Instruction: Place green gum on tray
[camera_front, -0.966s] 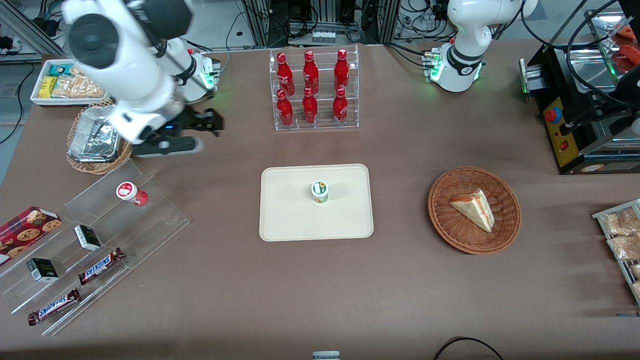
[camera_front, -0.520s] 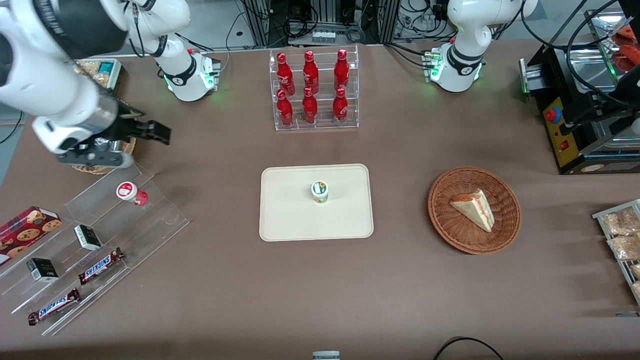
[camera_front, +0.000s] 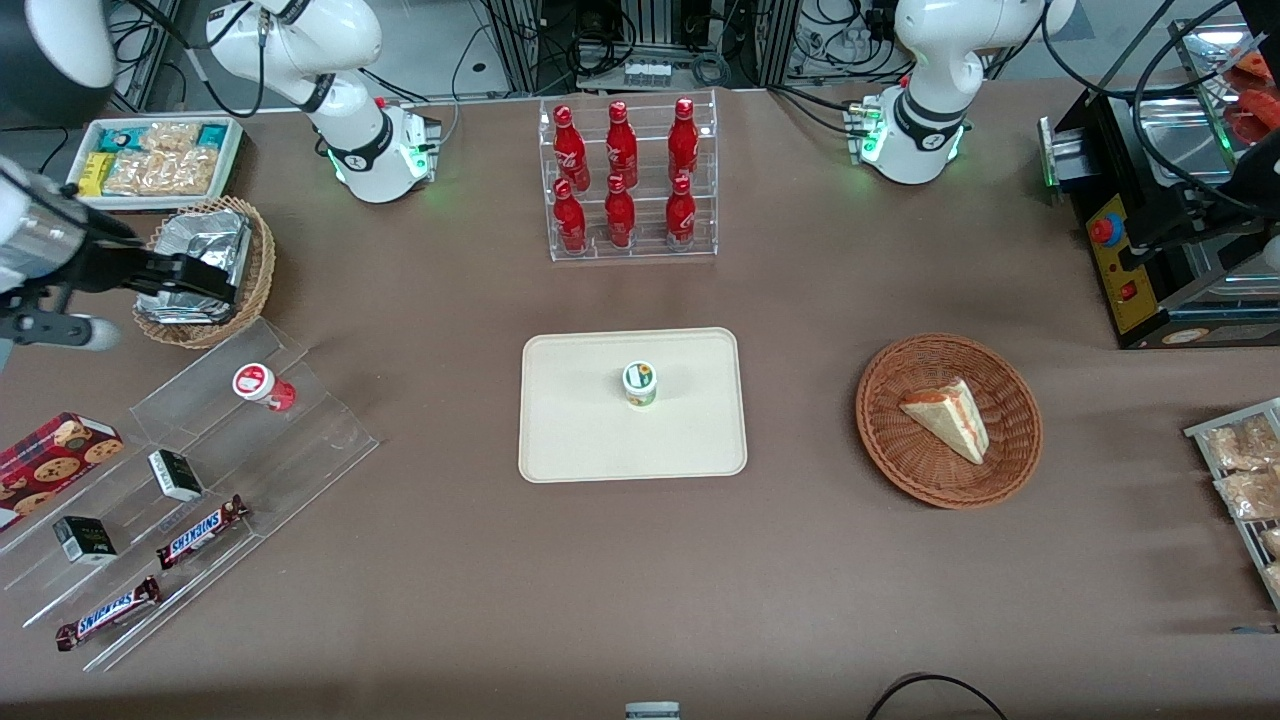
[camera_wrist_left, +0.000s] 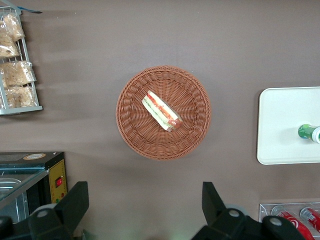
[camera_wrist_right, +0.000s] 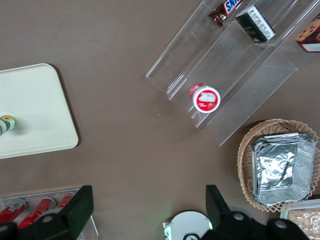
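Observation:
The green gum (camera_front: 640, 383) stands upright on the cream tray (camera_front: 570, 440), about at its middle, with nothing touching it. It also shows in the left wrist view as the green gum (camera_wrist_left: 310, 132) on the tray (camera_wrist_left: 280, 115), and in the right wrist view as the gum (camera_wrist_right: 6, 125) on the tray (camera_wrist_right: 35, 110). My right gripper (camera_front: 205, 280) hangs high toward the working arm's end of the table, above the foil-lined basket and well away from the tray. Its fingers (camera_wrist_right: 80, 205) are spread wide; the gripper (camera_wrist_right: 149, 200) is open and holds nothing.
A red bottle (camera_front: 262, 386) stands on the clear stepped stand (camera_front: 200, 470) with chocolate bars and small boxes. A wicker basket (camera_front: 255, 270) holds a foil container. A rack of red bottles (camera_front: 625, 180), a sandwich basket (camera_front: 945, 420) and a snack bin (camera_front: 160, 160) surround the tray.
My right arm has swung further toward the working arm's end, passing over the foil basket. The green gum has stayed still on the tray.

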